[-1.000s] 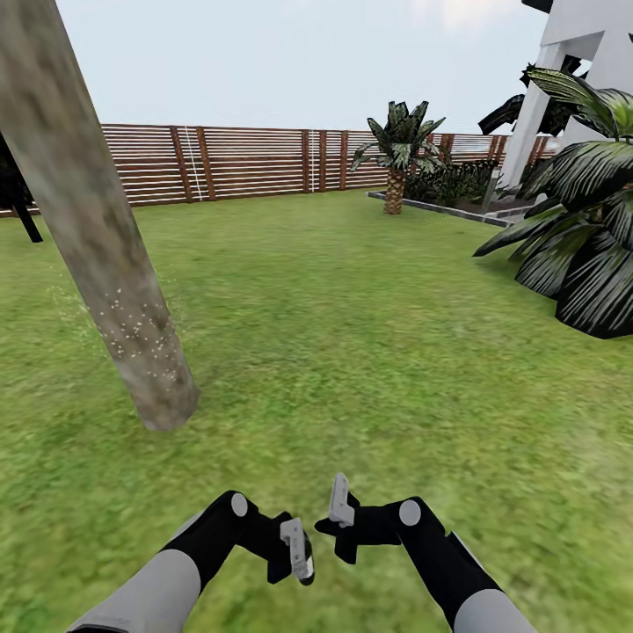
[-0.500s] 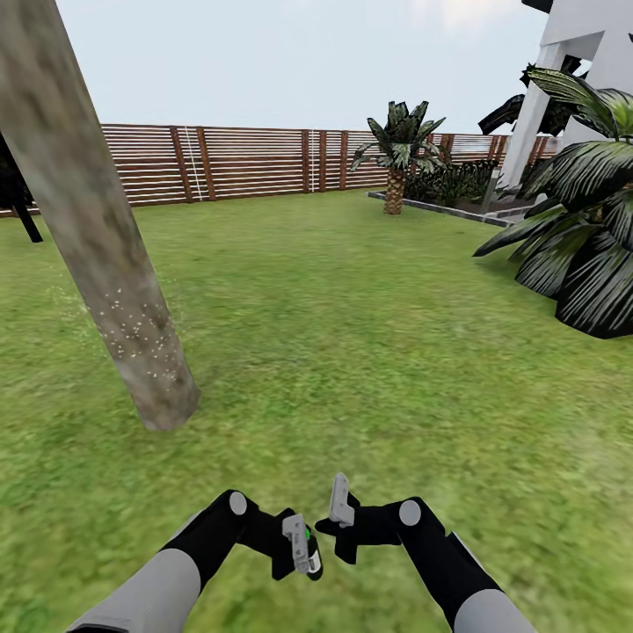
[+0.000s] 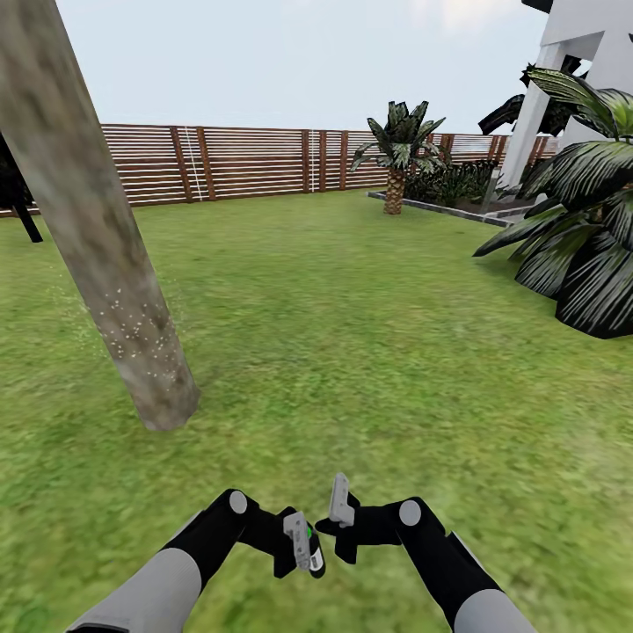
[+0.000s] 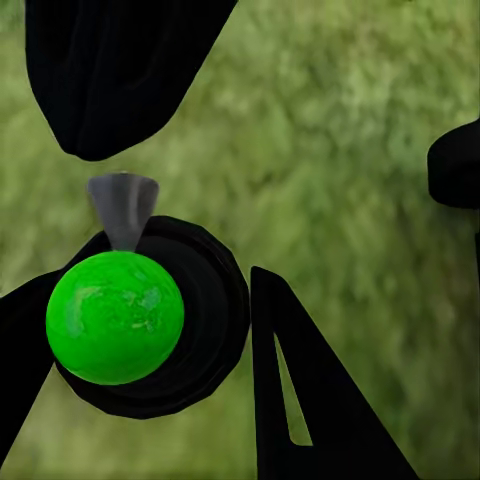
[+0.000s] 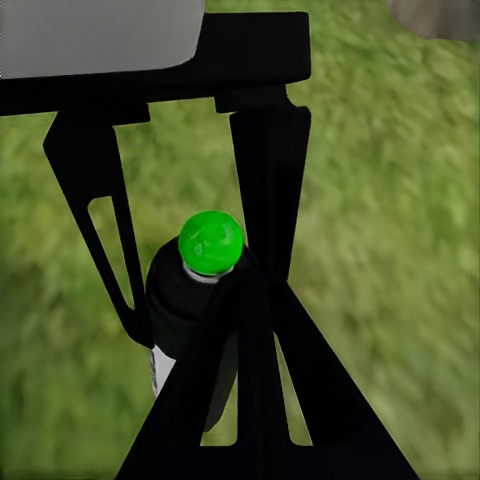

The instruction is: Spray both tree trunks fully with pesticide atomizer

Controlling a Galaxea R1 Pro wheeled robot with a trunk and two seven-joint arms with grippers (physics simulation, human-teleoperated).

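Note:
Low in the head view, my left gripper [image 3: 301, 547] is shut on the pesticide atomizer [image 3: 311, 538], a small black bottle with a bright green cap. The left wrist view looks down on that cap [image 4: 115, 318], its grey nozzle [image 4: 122, 205] and the black fingers [image 4: 300, 400] beside it. My right gripper [image 3: 338, 503] hangs close beside it, fingers together and empty; its wrist view looks past them [image 5: 250, 290] at the held atomizer [image 5: 205, 262]. One tree trunk [image 3: 97, 229], thick and mottled grey-brown, rises at the left. Pale pesticide specks [image 3: 132, 330] dot its lower bark.
Grass lawn [image 3: 352, 352] stretches ahead to a brown slatted fence [image 3: 264, 163]. A short palm [image 3: 396, 154] stands at the back by stone edging [image 3: 440, 209]. A large dark-leaved plant [image 3: 580, 255] and a white building [image 3: 571, 53] fill the right side.
My left wrist has turned a little, bringing the atomizer's green cap into the head view. The right arm, the trunk and the camera have stayed still.

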